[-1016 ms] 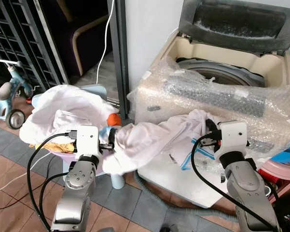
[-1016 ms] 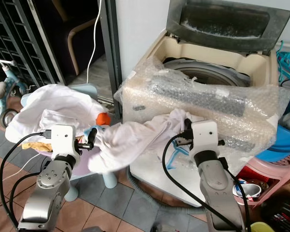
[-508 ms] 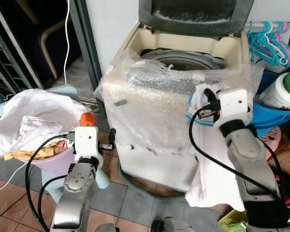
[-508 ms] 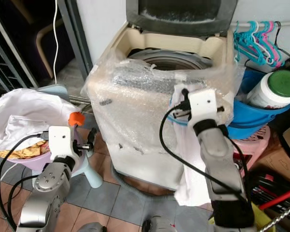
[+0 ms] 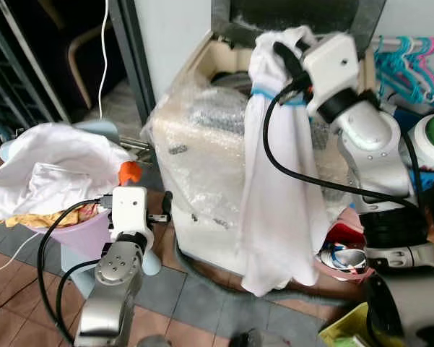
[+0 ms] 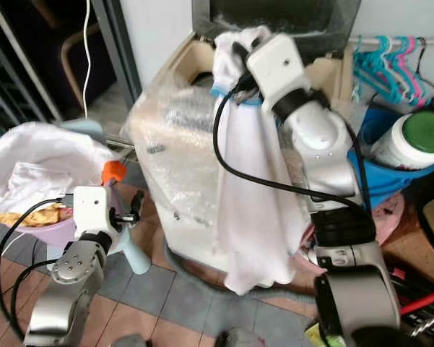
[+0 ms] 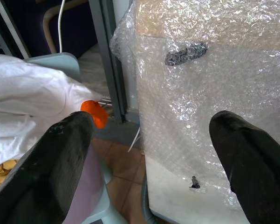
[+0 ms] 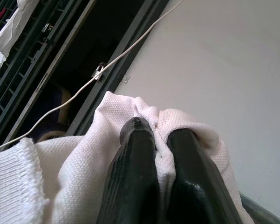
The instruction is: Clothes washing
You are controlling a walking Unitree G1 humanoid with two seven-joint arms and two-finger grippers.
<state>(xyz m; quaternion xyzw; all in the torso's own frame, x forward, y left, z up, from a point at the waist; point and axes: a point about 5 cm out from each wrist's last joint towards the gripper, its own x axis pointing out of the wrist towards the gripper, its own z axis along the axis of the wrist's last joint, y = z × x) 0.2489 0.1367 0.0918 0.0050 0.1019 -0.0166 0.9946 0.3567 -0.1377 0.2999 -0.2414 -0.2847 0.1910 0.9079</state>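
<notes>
A long white garment (image 5: 278, 181) with a blue-trimmed collar hangs in front of the washing machine (image 5: 195, 144). The machine is wrapped in bubble wrap and its lid stands open. My right gripper (image 8: 160, 135) is shut on the garment's top fold, raised above the machine's front rim; the cloth drapes down almost to the floor. My left gripper (image 7: 151, 123) stays low and open with nothing between its fingers. It sits between the machine's front and a lilac basket (image 5: 87, 231) heaped with white clothes (image 5: 50, 159).
An orange object (image 5: 128, 172) pokes out beside the basket. Right of the machine are a blue tub (image 6: 390, 173), a green-lidded white jar (image 6: 411, 141), coloured hangers (image 5: 408, 69) and a pink basket (image 5: 339, 253). A dark doorway with a hanging white cable (image 5: 105, 65) lies to the left.
My right arm has lifted the white garment from beside the machine's front up above its rim, so the cloth now hangs at full length. The left gripper has stayed put.
</notes>
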